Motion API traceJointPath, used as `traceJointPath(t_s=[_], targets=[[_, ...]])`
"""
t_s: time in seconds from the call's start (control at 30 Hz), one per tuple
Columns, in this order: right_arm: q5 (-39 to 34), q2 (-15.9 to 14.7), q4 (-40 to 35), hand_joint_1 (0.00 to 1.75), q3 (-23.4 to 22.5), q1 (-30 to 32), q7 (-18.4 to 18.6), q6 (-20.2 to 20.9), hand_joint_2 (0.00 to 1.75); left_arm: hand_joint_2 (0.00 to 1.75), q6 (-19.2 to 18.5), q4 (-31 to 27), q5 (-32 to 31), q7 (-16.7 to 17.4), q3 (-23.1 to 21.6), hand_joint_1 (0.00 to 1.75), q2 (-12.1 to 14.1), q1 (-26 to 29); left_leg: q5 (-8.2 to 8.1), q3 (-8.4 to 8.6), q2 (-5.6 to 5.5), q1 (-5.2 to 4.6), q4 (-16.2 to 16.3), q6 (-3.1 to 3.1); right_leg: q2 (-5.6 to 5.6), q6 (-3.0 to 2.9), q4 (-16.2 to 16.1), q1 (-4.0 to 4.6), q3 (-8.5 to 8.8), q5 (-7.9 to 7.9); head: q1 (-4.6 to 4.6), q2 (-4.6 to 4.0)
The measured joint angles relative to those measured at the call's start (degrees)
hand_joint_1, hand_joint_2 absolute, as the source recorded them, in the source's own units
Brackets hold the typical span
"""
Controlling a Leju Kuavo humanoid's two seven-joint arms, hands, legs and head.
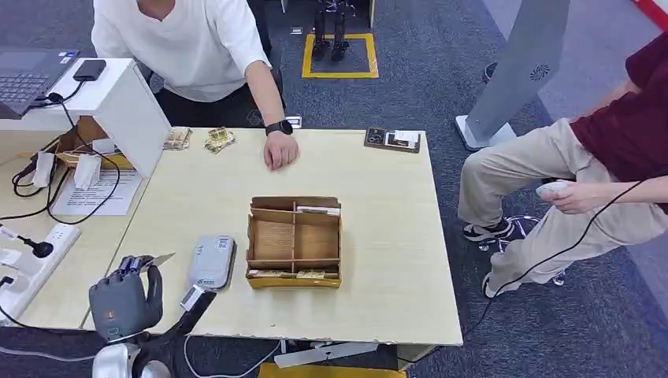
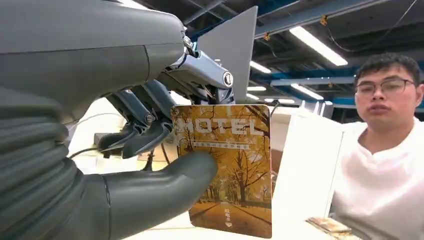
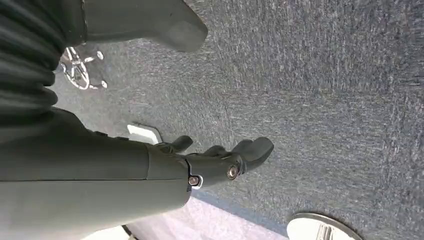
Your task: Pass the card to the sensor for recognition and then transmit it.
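Left hand [image 1: 124, 299] up at near-left corner of bench [image 1: 394, 236], pinching card [image 2: 227, 165] btwn thick thumb and darker fingers [image 2: 145, 135]. Card upright in wrist view, face w/ "HOTEL" lettering over autumn tree avenue; in head view seen as thin sliver [image 1: 160, 259] poking from top of hand. Held off the bench, just left of grey sensor [image 1: 212, 262], not touching it. Sensor flat on bench, near front edge.

Right hand [image 3: 220, 160] hanging over grey carpet [image 3: 325, 90], nothing in it, fingers a bit curled, thumb held apart.

Mid-bench: brown divided box [image 1: 294, 242], several compartments, cards lying in far-right slot and along front strip. Just right of sensor, small gap btwn them.

Far edge: person in white shirt [image 1: 189, 43] leaning in, fist [image 1: 280, 151] planted on bench, dark watch at wrist. Two small card stacks [image 1: 219, 139] left of that fist. Dark tray w/ items [image 1: 392, 139] at far-right corner.

Left side: white riser [image 1: 118, 98] w/ laptop [image 1: 27, 77] on top, power strip [image 1: 35, 256] and cables below.

Right: second person seated in maroon top, beige trousers, holding a small white controller [image 1: 553, 189], black cable passing across in front.
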Motion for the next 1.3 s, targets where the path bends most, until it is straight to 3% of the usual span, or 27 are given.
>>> traceJointPath(t_s=[0.43, 1.3], targets=[[-0.04, 0.00, 0.02, 0.00, 0.00, -0.01, 0.00, -0.04, 1.75, 1.75, 0.00, 3.98, -2.38, 5.97, -0.17, 1.75, 0.13, 0.73, 0.00, 0.01, 0.00, 0.00, 0.00, 0.00, 0.00, 0.00, 0.00, 0.00, 0.00, 0.00, 0.02, 0.00], [0.81, -0.02, 0.02, 0.00, 0.09, -0.02, 0.22, 0.02, 1.75, 1.75, 0.02, 6.39, -1.80, 7.78, -2.03, 1.75, 0.17, 1.15, 0.00, 0.02, 0.00, 0.00, 0.00, 0.00, 0.00, 0.00, 0.00, 0.00, -0.02, 0.00, 0.00, 0.02]])
